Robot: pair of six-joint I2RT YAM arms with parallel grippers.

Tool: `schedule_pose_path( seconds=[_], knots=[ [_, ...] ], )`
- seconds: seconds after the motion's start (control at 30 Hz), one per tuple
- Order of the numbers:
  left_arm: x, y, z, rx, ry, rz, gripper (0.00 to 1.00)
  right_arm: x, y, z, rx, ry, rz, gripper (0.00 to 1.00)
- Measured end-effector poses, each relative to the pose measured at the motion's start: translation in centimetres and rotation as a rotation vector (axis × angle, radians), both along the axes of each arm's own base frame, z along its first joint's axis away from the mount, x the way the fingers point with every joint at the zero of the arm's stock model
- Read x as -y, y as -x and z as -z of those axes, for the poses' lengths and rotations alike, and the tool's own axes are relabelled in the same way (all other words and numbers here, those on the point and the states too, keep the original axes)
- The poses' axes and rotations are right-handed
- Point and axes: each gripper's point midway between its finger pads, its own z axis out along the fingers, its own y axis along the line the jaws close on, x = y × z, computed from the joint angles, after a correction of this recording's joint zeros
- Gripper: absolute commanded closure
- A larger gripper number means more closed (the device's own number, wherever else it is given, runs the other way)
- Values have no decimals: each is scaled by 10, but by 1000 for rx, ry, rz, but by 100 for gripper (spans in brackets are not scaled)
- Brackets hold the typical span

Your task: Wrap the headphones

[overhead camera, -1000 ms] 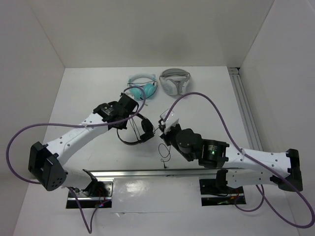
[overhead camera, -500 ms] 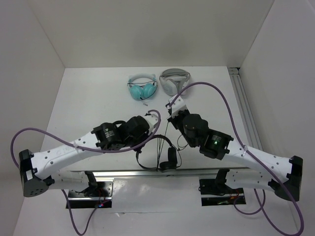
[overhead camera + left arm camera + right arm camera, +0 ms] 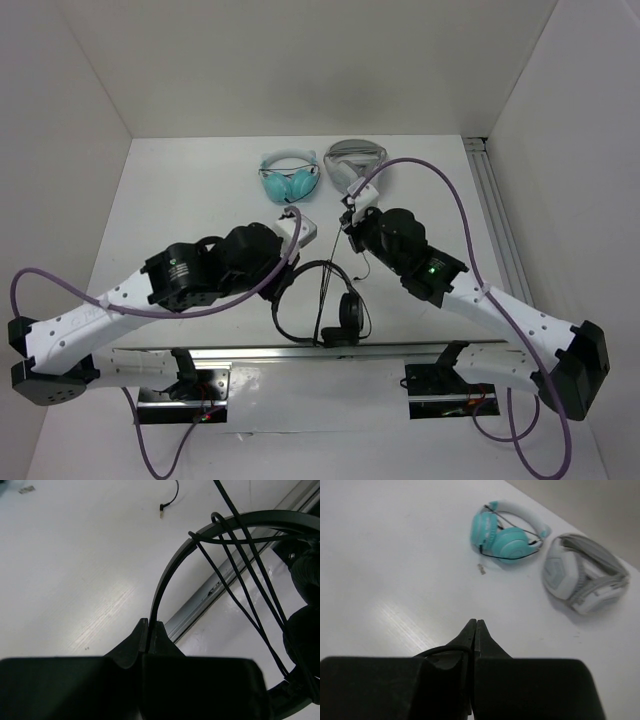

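This is a robotics lab test cell. A bare white counter is boxed in by plain white walls, with aluminium rails along its near and right edges. A left arm and a right arm are bolted to plates at the front, trailing purple cables. Teal headphones, grey headphones and black headphones are in the cell.

Bright, even overhead light is washing the white table; glare streaks are showing in both wrist views. Black headphones are blurring at the frame edge, white-grey headphones softening slightly.
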Motion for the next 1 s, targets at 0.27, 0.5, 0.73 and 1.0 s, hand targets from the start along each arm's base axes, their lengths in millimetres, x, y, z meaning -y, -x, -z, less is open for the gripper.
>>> schedule_pose_path(
  seconds=[0.27, 0.5, 0.73, 1.0],
  knots=[
    [-27, -17, -44, 105, 19, -164, 100, -46, 10, 47, -134, -202, -252, 100],
    [-59, -27, -59, 150, -37, -316, 100, -82, 22, 80, -236, -360, -404, 100],
    [-81, -33, -99, 211, 31, -453, 100, -91, 32, 117, -339, -399, -439, 100],
    [-113, -58, -129, 243, 98, -665, 100, -89, 68, 159, -433, -382, -453, 100]
  ],
)
